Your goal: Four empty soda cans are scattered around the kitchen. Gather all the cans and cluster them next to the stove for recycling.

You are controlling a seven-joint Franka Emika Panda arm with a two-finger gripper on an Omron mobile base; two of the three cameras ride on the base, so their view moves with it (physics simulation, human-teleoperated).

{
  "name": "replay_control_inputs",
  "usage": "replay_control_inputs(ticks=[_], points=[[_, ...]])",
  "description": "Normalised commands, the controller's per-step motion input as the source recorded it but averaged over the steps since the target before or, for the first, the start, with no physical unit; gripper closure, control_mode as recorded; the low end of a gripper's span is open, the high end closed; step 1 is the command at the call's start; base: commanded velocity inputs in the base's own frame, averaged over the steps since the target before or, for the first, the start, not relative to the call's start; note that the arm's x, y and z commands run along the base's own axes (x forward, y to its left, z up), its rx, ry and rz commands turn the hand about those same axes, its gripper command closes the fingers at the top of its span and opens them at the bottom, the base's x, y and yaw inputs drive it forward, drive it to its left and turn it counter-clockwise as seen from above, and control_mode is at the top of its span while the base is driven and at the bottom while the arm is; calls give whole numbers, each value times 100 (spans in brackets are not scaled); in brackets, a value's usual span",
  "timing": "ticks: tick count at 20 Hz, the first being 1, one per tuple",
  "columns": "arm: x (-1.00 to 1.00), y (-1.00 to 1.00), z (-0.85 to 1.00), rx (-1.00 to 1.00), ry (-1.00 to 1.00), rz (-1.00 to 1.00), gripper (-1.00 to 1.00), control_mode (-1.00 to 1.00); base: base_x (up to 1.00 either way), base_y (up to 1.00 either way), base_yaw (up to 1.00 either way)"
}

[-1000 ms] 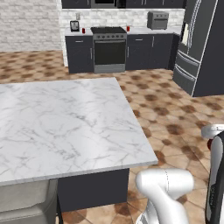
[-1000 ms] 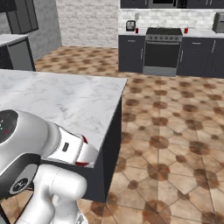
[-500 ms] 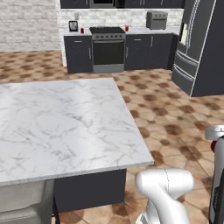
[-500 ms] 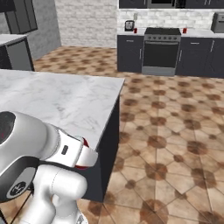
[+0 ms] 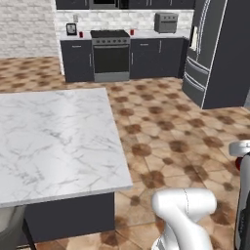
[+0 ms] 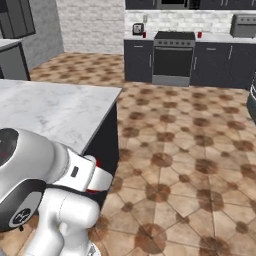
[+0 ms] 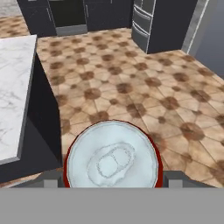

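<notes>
Gripping a soda can [image 7: 112, 159] between the two fingers of the gripper [image 7: 112, 178], silver top with pull tab facing the hand camera, red rim showing around it. Held above brown patterned floor tiles [image 7: 131, 83], just beside the dark end of the marble-topped island [image 5: 53, 141], well apart from the far wall. Beyond, across the open floor: the stove [image 5: 111, 56] set between dark cabinets [image 5: 156, 57], with one red can [image 5: 81, 34] on the counter left of it and another red can [image 5: 132, 32] on the counter right of it, each near the cooktop's edge. Same pair seen from the right base view at [image 6: 144, 35] and [image 6: 199, 34], flanking the stove [image 6: 172, 57]. Small toaster [image 5: 71, 29] left of the left can. Tall dark refrigerator [image 5: 217, 51] standing further right.
</notes>
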Motion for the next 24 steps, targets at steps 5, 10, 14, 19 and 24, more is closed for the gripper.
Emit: replay_control_inputs(ticks=[5,10,14,19,24], points=[[0,0,0,0,0,0,100,100,22,-61,0],[0,0,0,0,0,0,100,100,25,-56,0],[0,0,0,0,0,0,100,100,29,-50,0],[0,0,0,0,0,0,100,100,52,-35,0],[0,0,0,0,0,0,100,100,73,-11,0]])
